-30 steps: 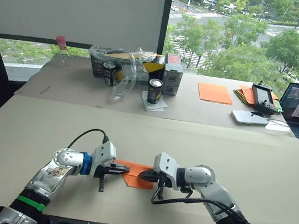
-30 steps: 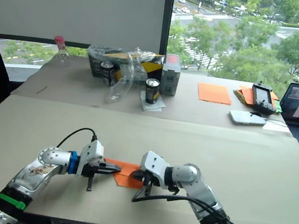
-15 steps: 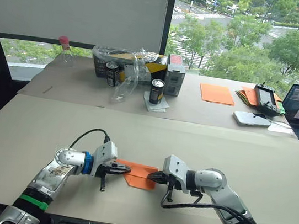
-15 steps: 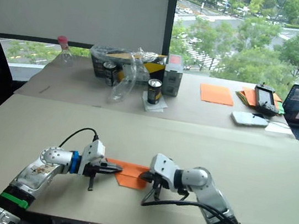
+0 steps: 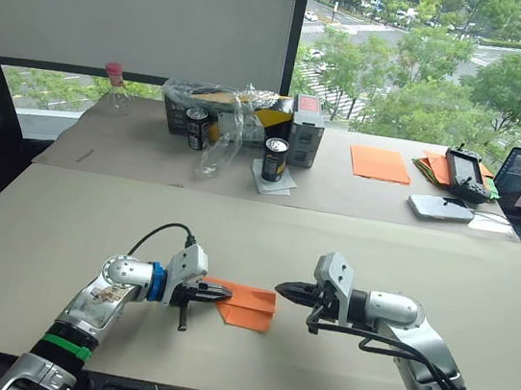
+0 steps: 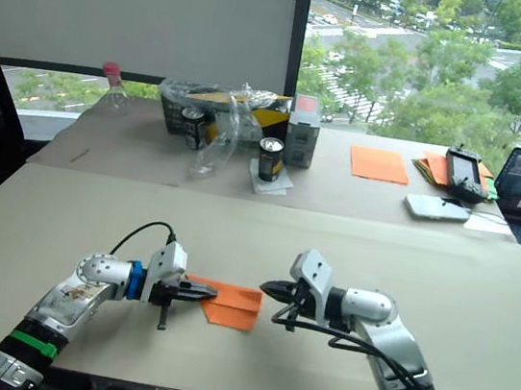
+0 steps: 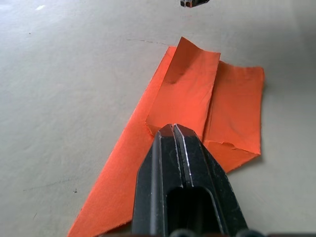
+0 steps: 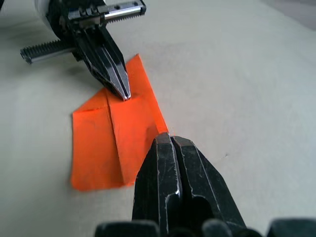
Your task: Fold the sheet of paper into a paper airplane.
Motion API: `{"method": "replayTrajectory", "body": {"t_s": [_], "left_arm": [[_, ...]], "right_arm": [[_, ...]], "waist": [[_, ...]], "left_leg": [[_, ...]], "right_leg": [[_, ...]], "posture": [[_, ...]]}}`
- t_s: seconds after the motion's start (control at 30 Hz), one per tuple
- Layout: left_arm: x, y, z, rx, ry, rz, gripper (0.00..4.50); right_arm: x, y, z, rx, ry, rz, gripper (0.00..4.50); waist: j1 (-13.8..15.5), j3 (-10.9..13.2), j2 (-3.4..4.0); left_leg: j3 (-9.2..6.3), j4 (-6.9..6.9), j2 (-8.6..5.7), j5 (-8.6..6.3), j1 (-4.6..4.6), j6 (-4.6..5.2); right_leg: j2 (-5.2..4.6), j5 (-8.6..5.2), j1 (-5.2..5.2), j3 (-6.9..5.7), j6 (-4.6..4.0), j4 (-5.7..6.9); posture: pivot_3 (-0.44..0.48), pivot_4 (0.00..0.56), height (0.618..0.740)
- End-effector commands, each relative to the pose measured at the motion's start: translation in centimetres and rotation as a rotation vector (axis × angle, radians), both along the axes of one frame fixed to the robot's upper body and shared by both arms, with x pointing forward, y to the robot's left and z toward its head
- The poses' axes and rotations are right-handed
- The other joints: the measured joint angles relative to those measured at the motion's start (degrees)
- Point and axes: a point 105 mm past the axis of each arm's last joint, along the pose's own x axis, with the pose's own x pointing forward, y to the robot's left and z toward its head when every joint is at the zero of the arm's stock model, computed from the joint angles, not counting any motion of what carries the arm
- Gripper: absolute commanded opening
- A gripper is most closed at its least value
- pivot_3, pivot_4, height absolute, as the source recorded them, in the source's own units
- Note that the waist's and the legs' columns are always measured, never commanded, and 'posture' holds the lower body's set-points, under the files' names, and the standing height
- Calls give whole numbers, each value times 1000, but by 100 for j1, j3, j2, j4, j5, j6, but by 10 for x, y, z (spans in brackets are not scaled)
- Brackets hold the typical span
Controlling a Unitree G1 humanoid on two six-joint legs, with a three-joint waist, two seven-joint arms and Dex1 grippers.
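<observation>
Lying flat on near table (image 5: 406, 264), folded paper (image 5: 247, 306), long axis left-right, narrow end toward left gripper (image 5: 223, 295), closed, tips pressing it; right gripper (image 5: 280, 288) closed, empty, just beside.

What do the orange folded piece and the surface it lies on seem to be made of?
The sheet of paper looks like thin matte orange paper: it holds sharp creases, and one flap lifts with a soft curl. The table surface looks like plain beige cardboard or fibreboard, matte, with faint scuffs and specks; which of the two cannot be told.
</observation>
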Motion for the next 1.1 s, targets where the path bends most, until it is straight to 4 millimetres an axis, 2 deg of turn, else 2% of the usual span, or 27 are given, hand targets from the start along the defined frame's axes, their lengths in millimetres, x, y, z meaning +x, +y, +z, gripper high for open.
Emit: {"method": "replayTrajectory", "body": {"t_s": [0.03, 0.2, 0.33, 0.53, 0.63, 0.8, 0.93, 1.1], "left_arm": [[-8, 2, -23, 57, 78, 2, 0], [-9, 1, -22, 47, 78, 6, 0], [-9, -10, -19, -5, 97, 2, 0], [-10, -16, -23, 12, 101, 0, 0], [-4, -5, -26, 30, 103, 45, 0], [-10, 16, -29, 60, 114, 53, 0], [-6, 25, -24, 1, 129, 132, 0], [2, 18, -13, -105, 144, 190, 0]], "right_arm": [[-5, 10, -5, -23, -6, 28, 29], [-3, 11, -34, -117, 17, 6, 29], [-3, 8, -59, -210, 61, -11, 29], [-2, 12, -66, -223, 79, -25, 29], [-2, 12, -67, -224, 82, -26, 29], [-7, 16, -74, -244, 114, -8, 29], [-10, 22, -75, -241, 123, 10, 29], [-11, 26, -78, -246, 127, 26, 29]], "waist": [[8, 0, 0], [4, 0, 0], [-8, -3, -1], [-65, -7, -3], [-102, -8, -2], [-166, -9, -2], [-168, -17, -2], [-169, -17, -2]], "left_leg": [[0, 0, 0, 0, 0, 0], [0, 0, -1, 0, -2, 1], [1, 0, 0, 0, 3, 1], [1, 0, 3, 0, 16, 1], [0, -1, 3, 0, 26, 1], [1, -16, 4, -4, 91, 3], [2, -54, 8, -4, 108, 3], [1, -66, 11, -4, 115, 4]], "right_leg": [[0, -2, 0, 0, 3, -1], [0, -2, -1, 0, 3, -1], [0, -3, 2, 0, 4, 0], [3, -3, 11, 0, 5, 3], [3, -3, 21, 0, 5, 3], [3, -23, 86, 1, 8, -6], [4, -31, 85, 2, 5, -7], [7, -32, 83, 2, 3, -6]], "posture": [[0, 150, 730], [0, 150, 730], [0, 150, 730], [0, 150, 730], [0, 150, 730], [0, 150, 730], [0, 150, 730], [0, 150, 730]]}}
